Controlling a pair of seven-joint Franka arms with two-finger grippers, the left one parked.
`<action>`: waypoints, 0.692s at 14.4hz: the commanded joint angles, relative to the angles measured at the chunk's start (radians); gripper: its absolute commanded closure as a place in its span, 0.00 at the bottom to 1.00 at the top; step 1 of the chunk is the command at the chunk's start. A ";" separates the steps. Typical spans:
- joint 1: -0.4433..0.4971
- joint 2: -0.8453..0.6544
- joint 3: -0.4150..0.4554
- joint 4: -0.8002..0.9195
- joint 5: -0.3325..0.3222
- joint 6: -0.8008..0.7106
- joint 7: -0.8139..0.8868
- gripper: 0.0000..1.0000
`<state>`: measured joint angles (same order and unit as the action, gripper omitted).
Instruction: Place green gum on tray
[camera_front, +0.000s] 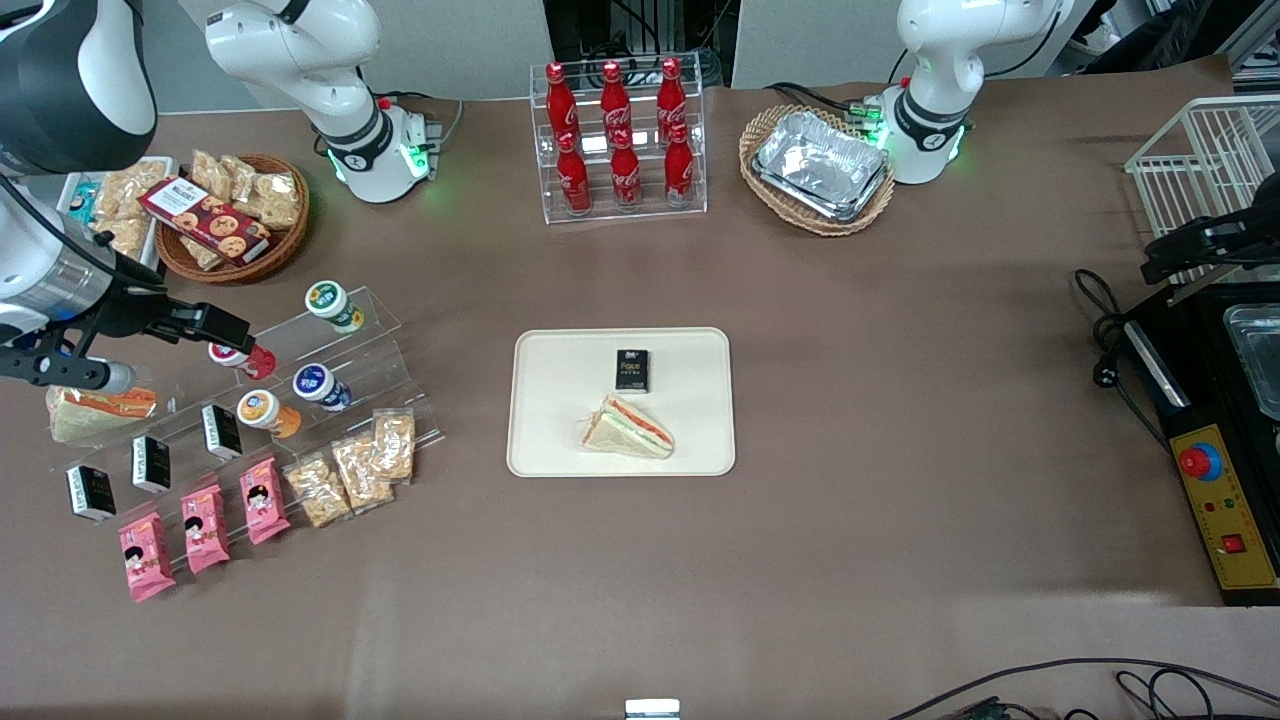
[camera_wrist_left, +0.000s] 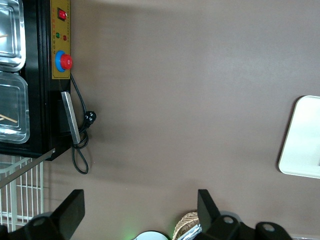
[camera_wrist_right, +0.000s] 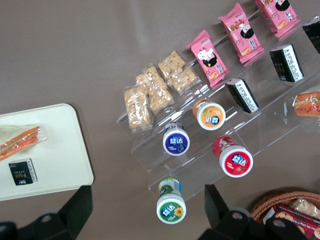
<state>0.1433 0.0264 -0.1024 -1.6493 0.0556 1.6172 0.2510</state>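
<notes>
Right wrist view: hand (camera_wrist_right: 145, 212) wide open above the clear stepped rack (camera_wrist_right: 235, 150), holding nothing. Green gum (camera_wrist_right: 171, 202) stands upright on the rack's top step, directly under the gap between the fingers, probably not touched yet. Red-lidded bottle (camera_wrist_right: 233, 157) sits beside it. Tray (camera_front: 560, 430) lies flat on the tabletop (camera_front: 900, 400), well apart from the hand, holding a sandwich (camera_front: 630, 428) and a black box (camera_front: 632, 370).

The table (camera_front: 900, 420) had a smooth brown top. The tray (camera_front: 545, 440) looked a smooth, matt cream plastic. The green gum (camera_wrist_right: 171, 205) was a glossy plastic bottle with a printed label, sitting on a clear acrylic stepped rack (camera_wrist_right: 200, 165). The gripper (camera_wrist_right: 145, 212), open above it, had matt black fingers (camera_wrist_right: 80, 205). Snack packets (camera_wrist_right: 150, 95) shone in clear film.
</notes>
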 joint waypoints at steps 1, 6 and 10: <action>-0.011 0.007 0.003 0.013 0.026 0.013 -0.018 0.00; -0.013 0.014 0.003 0.014 0.027 0.020 -0.019 0.00; -0.010 -0.022 0.003 -0.042 0.035 0.012 -0.021 0.00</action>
<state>0.1428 0.0288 -0.1033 -1.6545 0.0615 1.6304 0.2480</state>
